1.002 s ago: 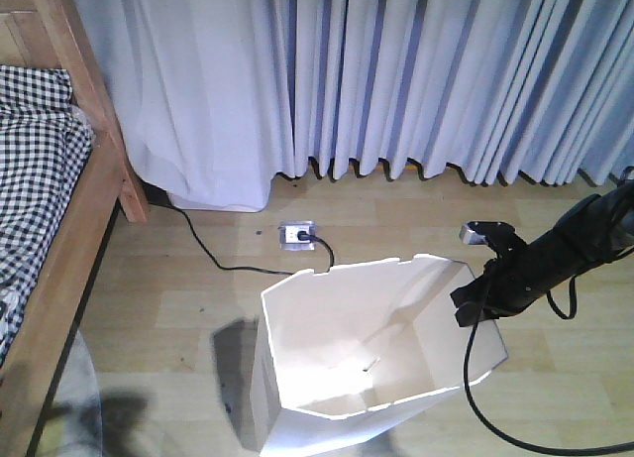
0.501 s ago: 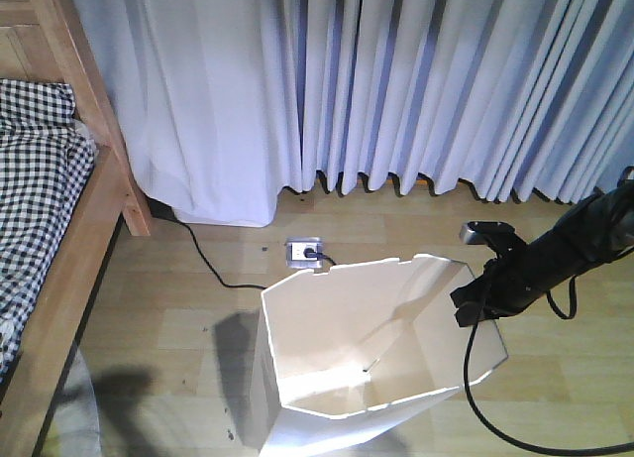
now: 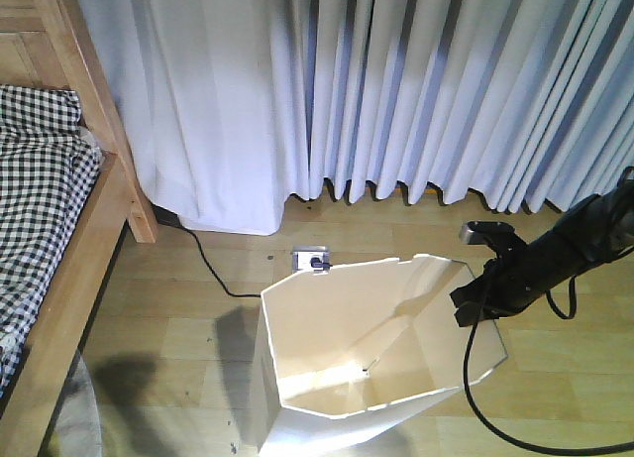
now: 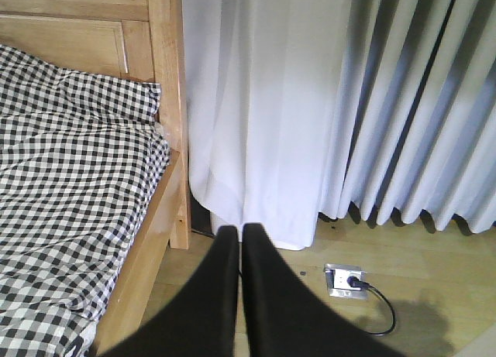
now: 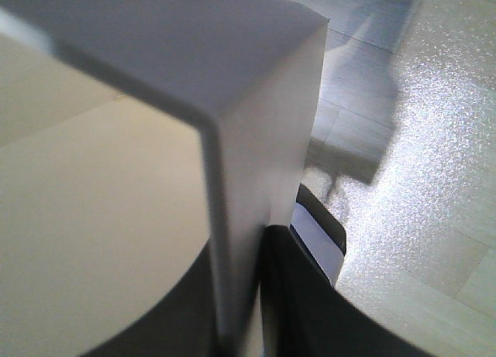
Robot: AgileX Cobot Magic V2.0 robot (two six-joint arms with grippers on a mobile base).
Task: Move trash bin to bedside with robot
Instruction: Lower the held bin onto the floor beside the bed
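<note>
Trash bin (image 3: 337, 348), upright on the floor (image 3: 168, 328), well apart from the bed frame (image 3: 84, 269): one rim wall is clamped by the right gripper (image 3: 468, 306), as shown in the right wrist view; slipping from this pinch, or snagging on the black cable (image 3: 226, 290), is judged possible; the left gripper (image 4: 239, 239), fingers together, is shown only in its own view.

The trash bin (image 3: 337, 353) stands at six o'clock; the right gripper (image 3: 469, 306) clasps its three o'clock rim.
</note>
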